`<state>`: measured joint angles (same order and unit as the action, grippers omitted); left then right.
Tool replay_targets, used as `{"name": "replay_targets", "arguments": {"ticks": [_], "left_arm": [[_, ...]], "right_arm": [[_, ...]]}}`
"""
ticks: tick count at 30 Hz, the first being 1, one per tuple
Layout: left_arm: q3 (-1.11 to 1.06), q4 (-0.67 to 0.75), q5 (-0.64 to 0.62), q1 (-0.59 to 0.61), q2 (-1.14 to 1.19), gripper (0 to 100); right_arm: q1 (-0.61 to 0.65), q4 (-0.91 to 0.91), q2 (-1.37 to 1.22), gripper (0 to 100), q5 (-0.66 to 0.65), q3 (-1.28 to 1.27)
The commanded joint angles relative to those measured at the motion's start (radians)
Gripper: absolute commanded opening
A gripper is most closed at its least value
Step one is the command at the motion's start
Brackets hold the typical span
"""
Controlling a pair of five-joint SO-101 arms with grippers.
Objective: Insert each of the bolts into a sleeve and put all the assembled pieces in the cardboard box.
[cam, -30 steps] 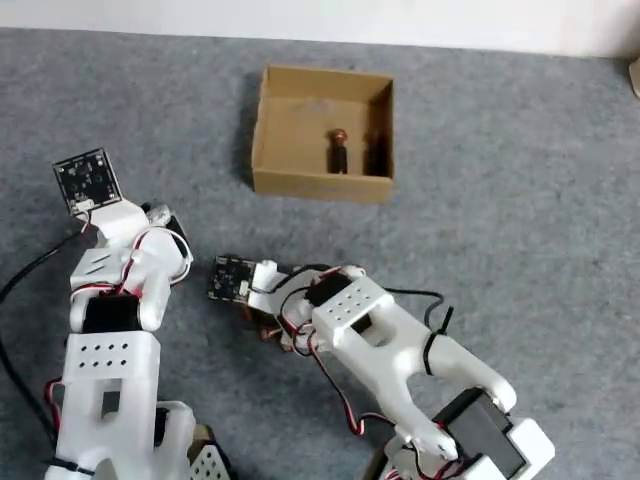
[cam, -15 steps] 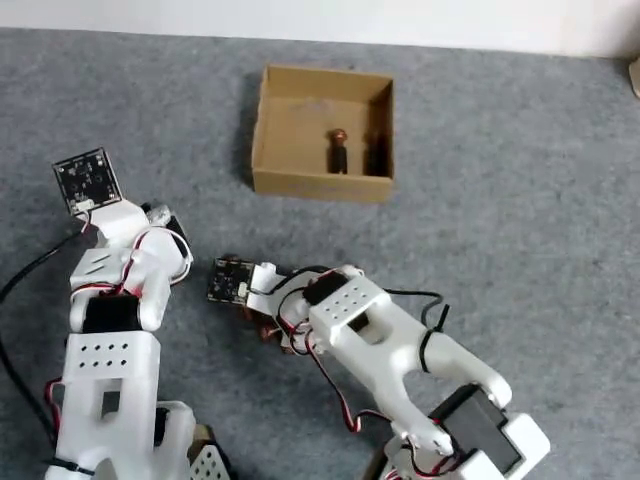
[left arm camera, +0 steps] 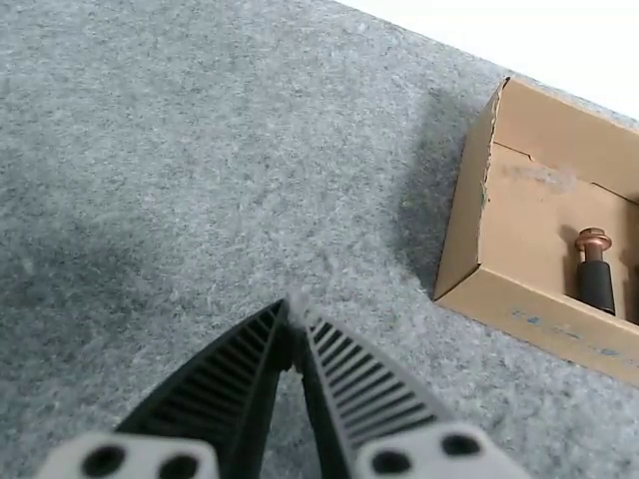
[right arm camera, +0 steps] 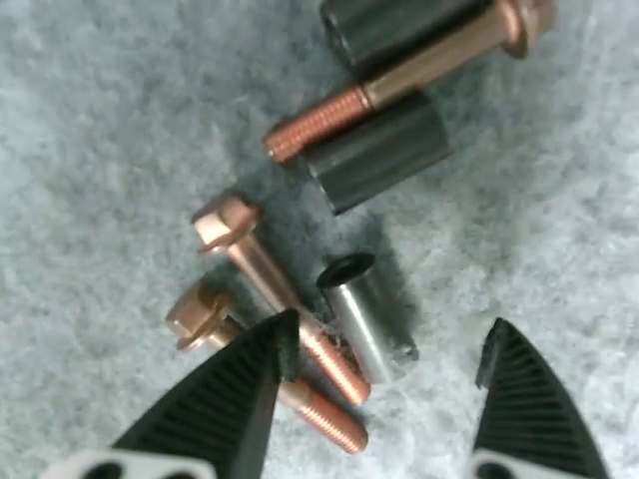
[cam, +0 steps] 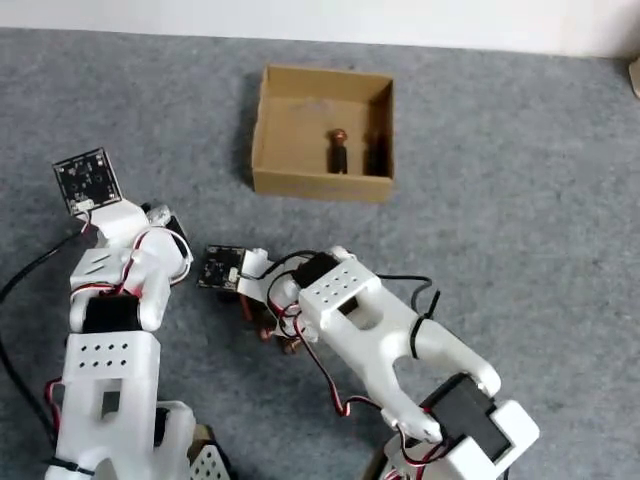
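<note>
R fingers [right arm camera: 232,399] astride silver sleeve [right arm camera: 371,321], bolts [right arm camera: 256,267] beside

bolt [right arm camera: 268,277] beside silver sleeve [right arm camera: 371,317], cardboard box [cam: 320,184] open-topped

Soft, even light covers the grey surface [cam: 520,200] in the high view, and a pale strip [cam: 300,15] along its far edge is brightest. The cardboard box [cam: 268,135] casts a faint shadow to its left, and its right inner wall lies in deep shade. From the left wrist, a dim patch darkens the surface ahead of the matte left fingers [left arm camera: 230,384]. From the right wrist, the bolts [right arm camera: 265,269] gleam coppery, the silver sleeve [right arm camera: 371,324] carries a pale highlight, and short dark shadows hug each piece.
</note>
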<state>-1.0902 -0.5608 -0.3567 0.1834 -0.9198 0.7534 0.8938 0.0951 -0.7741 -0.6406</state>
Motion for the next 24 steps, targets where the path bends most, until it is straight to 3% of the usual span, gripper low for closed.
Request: {"name": "replay_targets", "arguments": {"ticks": [1, 9, 24], "left_arm": [[0.038, -0.002, 0.009, -0.015, 0.001, 1], [0.038, -0.002, 0.009, -0.012, 0.001, 1], [0.041, 0.021, 0.002, 0.062, -0.007, 1]], "right_arm": [[0.007, 0.002, 0.005, 27.4, -0.018, 0.031], [-0.064, -0.03, -0.131, 27.4, -0.066, 0.039], [-0.064, 0.039, -0.282, 27.4, -0.058, 0.11]]}}
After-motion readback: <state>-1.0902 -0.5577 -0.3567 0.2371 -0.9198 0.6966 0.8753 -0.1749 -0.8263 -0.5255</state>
